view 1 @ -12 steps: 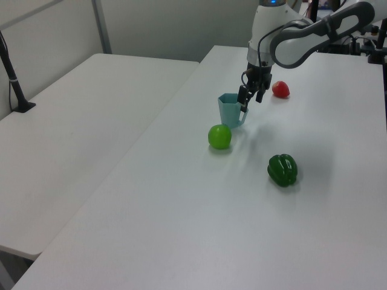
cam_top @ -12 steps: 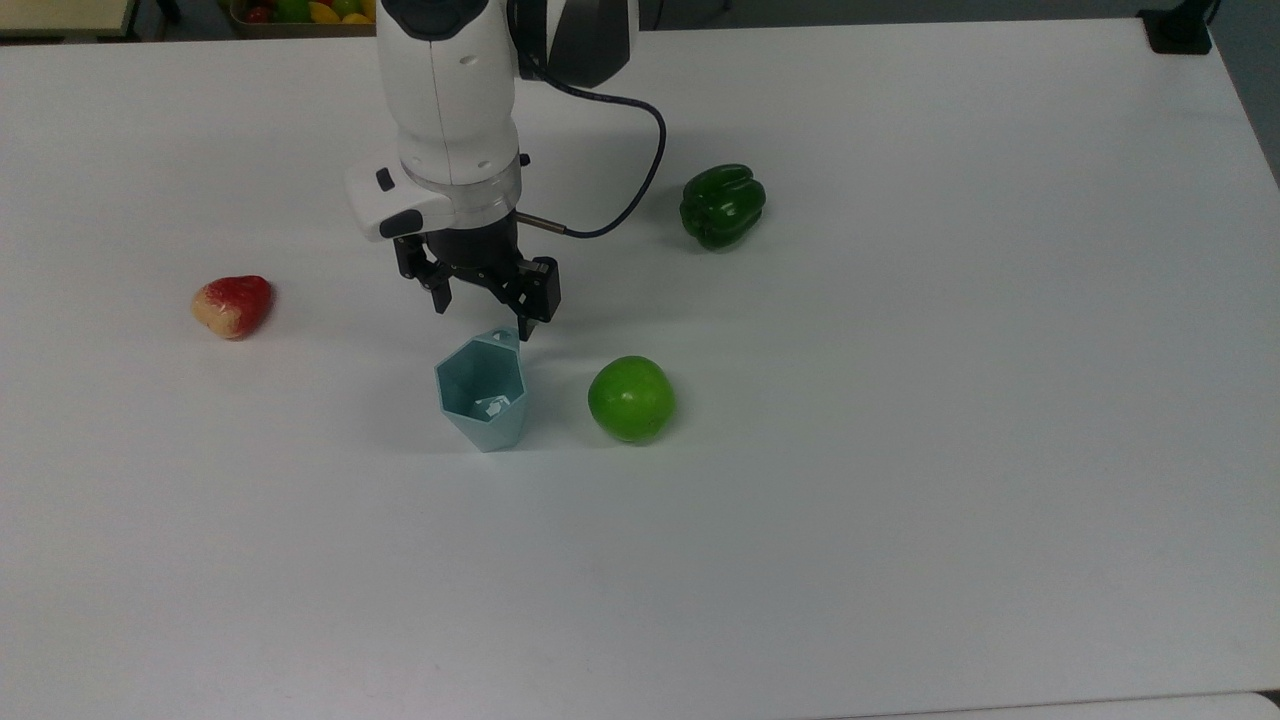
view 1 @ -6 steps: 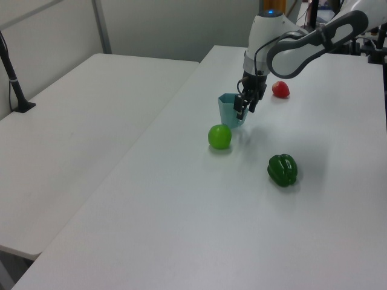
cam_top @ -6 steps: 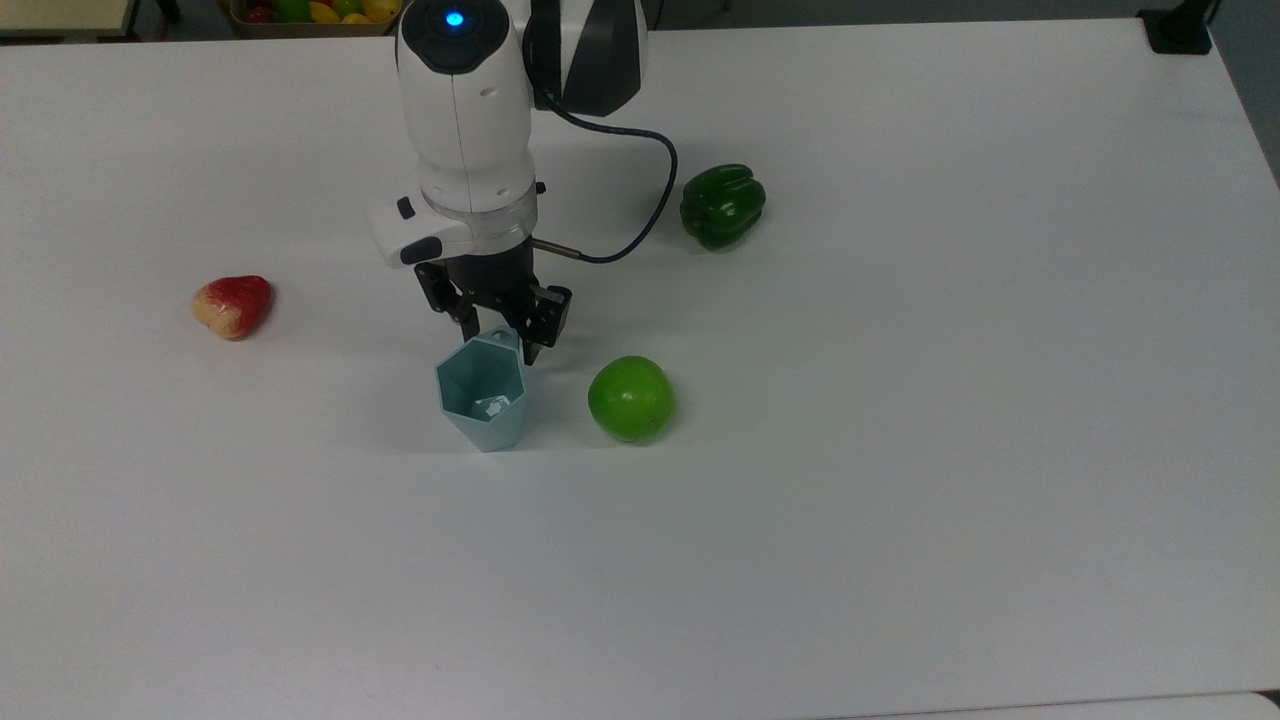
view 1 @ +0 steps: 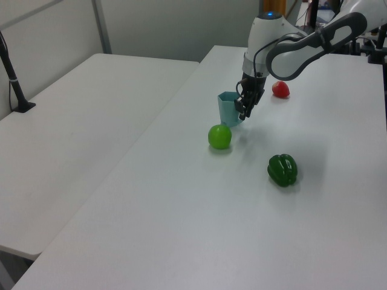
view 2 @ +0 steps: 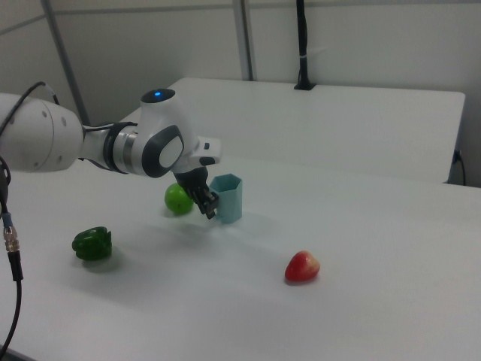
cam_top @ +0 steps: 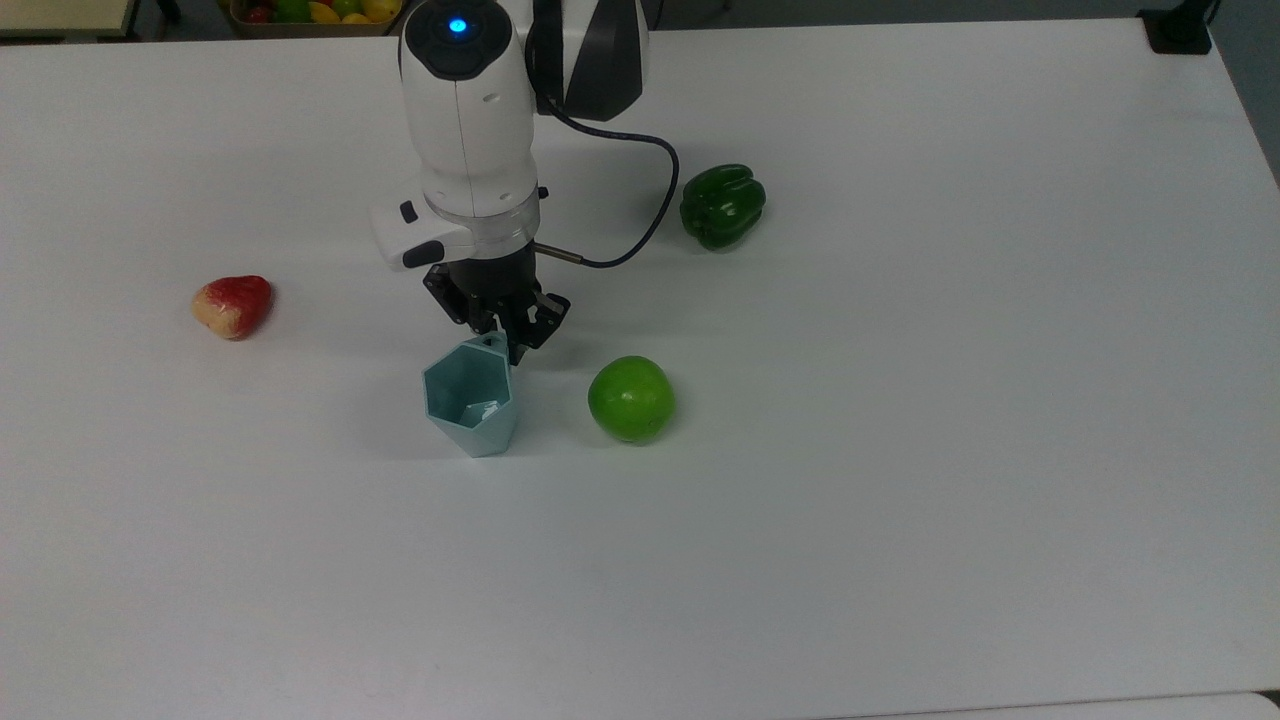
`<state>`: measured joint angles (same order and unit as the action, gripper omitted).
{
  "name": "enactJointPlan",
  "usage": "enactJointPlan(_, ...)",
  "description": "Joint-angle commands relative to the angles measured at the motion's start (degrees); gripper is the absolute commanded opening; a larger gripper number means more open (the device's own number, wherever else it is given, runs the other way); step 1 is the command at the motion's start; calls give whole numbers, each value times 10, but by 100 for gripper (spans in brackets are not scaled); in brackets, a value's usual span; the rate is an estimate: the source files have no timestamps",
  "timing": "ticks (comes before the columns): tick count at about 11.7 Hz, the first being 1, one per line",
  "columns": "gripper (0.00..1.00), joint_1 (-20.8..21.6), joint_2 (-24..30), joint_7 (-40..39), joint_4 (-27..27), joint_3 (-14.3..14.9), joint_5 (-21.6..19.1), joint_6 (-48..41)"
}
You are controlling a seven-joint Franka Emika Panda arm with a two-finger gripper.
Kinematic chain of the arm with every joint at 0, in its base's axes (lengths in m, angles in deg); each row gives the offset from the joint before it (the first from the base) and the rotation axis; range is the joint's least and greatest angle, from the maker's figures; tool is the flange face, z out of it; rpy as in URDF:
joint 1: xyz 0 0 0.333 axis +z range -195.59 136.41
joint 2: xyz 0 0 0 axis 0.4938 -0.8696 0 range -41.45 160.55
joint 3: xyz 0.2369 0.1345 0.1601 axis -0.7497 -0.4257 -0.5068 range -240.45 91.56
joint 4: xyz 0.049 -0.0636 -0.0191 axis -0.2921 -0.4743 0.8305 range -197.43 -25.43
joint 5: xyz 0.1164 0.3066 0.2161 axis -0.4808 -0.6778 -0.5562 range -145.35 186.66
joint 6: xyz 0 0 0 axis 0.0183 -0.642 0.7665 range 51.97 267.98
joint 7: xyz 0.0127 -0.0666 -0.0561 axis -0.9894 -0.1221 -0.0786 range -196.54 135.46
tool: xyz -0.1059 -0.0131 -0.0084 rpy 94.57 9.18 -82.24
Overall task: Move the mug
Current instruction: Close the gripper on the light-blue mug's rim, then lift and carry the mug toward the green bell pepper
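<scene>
The jaws of the gripper [cam_top: 497, 338] are closing on the small handle tab at the far rim of the mug [cam_top: 470, 398]; in the left view the gripper [view 1: 243, 109] sits right against the cup's side nearest the arm, and in the right view the gripper [view 2: 210, 203] presses at the cup's edge. The mug [view 1: 228, 109] stands on the white surface [cam_top: 900, 450], apparently slightly tipped in the top view, with its open hexagonal mouth upward.

Judging by its thin faceted walls and pale matte look, the mug [view 2: 228, 198] is probably light, rigid plastic, empty, and not fragile. The tab gives a narrow, off-centre hold, so the cup may swing or twist under it if lifted quickly. The tapered base makes it easy to topple if dragged. A firmer hold might be across the wall at the rim.

Around it, a green apple [cam_top: 631, 398] lies just beside the mug on the top view's right, a green pepper [cam_top: 722, 205] sits farther off beyond it, and a red fruit [cam_top: 232, 305] lies well apart on the top view's left.
</scene>
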<state>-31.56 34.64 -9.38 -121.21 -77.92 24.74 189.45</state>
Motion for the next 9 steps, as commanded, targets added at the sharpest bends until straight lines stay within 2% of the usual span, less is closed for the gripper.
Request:
enactJointPlan(1,16,4,14,19,-7,0,11,13)
enactJointPlan(3,13,3,24,15,-7,0,11,12)
enactJointPlan(5,13,-2,62,-4,-15,0,11,-10)
enactJointPlan(7,13,-4,111,-35,-30,0,10,-99)
enactJointPlan(9,13,-4,184,-44,-101,0,9,-103)
